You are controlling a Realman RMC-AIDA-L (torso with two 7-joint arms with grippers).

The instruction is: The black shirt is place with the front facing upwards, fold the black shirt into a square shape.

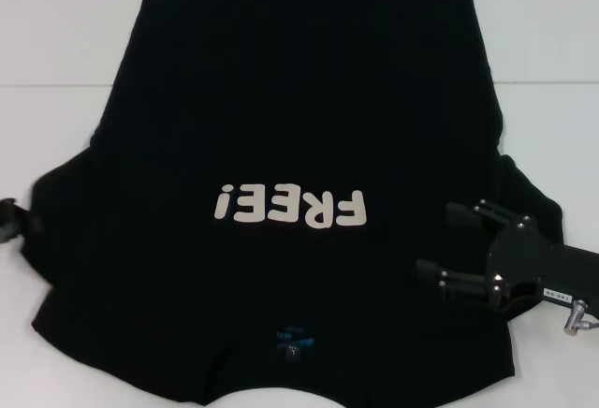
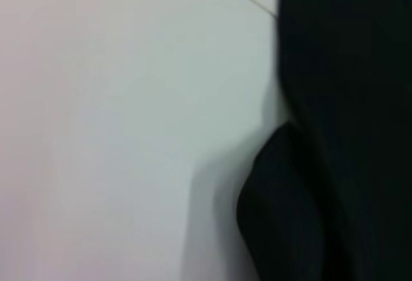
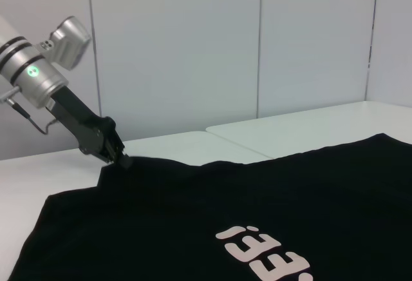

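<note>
So the right hand (image 1: 438, 242) is hovering over the right sleeve area of the shirt, its two black fingers (image 1: 465, 211) spread wide and pointing in toward the chest, nothing between them. The left hand (image 3: 122, 160) is way over on the other side, right at the edge of the left sleeve; from the right wrist view its tip is down on the fabric there and looks pinched narrow on the sleeve edge, though honestly I can't tell for sure whether it's gripping.

Between the two lies the large plain black short-sleeved cotton T-shirt (image 1: 299, 99), spread flat and face up on the white desk (image 1: 56, 34), its off-white "FREE!" lettering (image 1: 290, 207) reading upside down from the head camera (collar end nearest the robot). The small blue neck label (image 1: 295, 342) sits near the collar.
</note>
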